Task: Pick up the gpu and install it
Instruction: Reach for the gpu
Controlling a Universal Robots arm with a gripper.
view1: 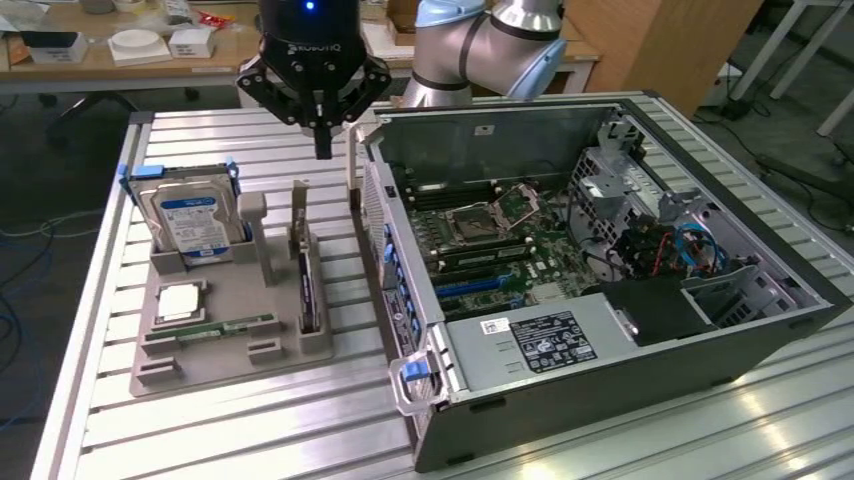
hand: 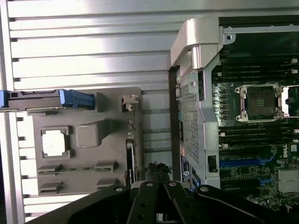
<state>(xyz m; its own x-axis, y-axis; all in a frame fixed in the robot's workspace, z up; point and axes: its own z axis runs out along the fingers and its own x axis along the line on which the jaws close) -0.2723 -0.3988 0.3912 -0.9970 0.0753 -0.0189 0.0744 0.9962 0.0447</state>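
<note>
The gpu [view1: 306,290] stands on edge in a slot along one side of the grey holder [view1: 227,355], its silver bracket end toward the back. The wrist view shows the gpu [hand: 131,140] edge-on as a thin dark strip. My gripper [view1: 322,150] hangs above the table, beside the gpu's length, over the gap between the holder and the open computer case [view1: 747,330]. Its fingers are shut together with nothing between them. In the wrist view the gripper [hand: 158,173] sits just beside the card's near end, apart from it.
The grey holder [hand: 84,186] also carries a hard drive [view1: 187,215] in a blue bracket, a square processor [view1: 180,300] and a memory stick [view1: 220,328]. The case lies open with its motherboard [view1: 494,245] facing up. Bare slatted table [view1: 267,430] lies in front.
</note>
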